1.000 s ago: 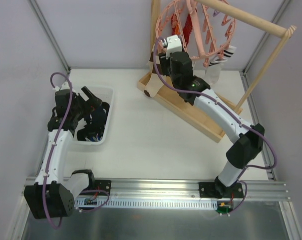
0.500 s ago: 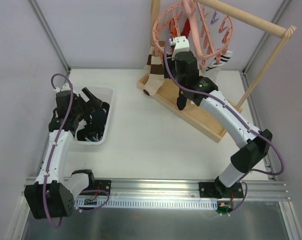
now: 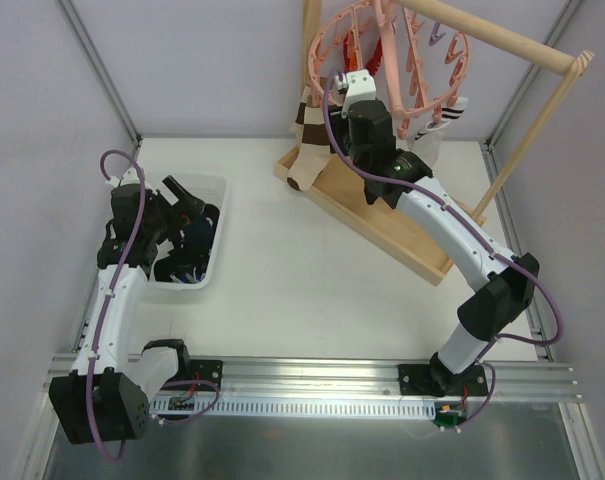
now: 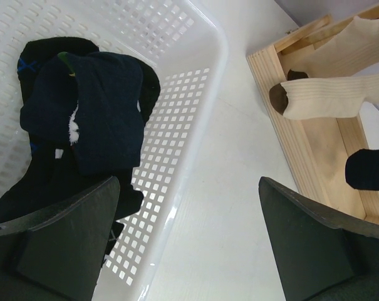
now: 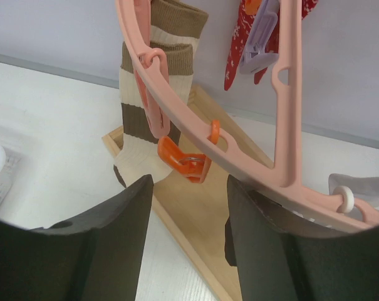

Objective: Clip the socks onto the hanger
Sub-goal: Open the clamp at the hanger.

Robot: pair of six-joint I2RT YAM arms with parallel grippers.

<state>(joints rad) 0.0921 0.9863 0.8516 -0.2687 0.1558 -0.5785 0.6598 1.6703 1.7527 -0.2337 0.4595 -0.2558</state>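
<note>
Dark navy and black socks (image 4: 104, 113) lie piled in the white basket (image 4: 202, 94), also in the top view (image 3: 187, 245). My left gripper (image 4: 189, 244) is open and empty above the basket's right rim (image 3: 182, 195). The pink ring hanger (image 3: 392, 60) hangs from the wooden rod. My right gripper (image 5: 186, 241) is open just below its rim (image 5: 176, 106), under an orange clip (image 5: 184, 160). A dark sock tip (image 5: 228, 241) shows beside the right finger and over the tray (image 4: 368, 169). What holds it is hidden.
A brown-and-white striped sock (image 5: 155, 113) hangs from a pink clip, its toe over the wooden tray (image 3: 382, 225). A red sock (image 5: 239, 44) and a purple clip (image 5: 258, 44) hang further back. The stand's rod (image 3: 502, 40) crosses above. Grey walls enclose the table.
My right arm has moved only slightly along the hanger's near rim, and the hanger has swung a little. My left arm has stayed over the basket.
</note>
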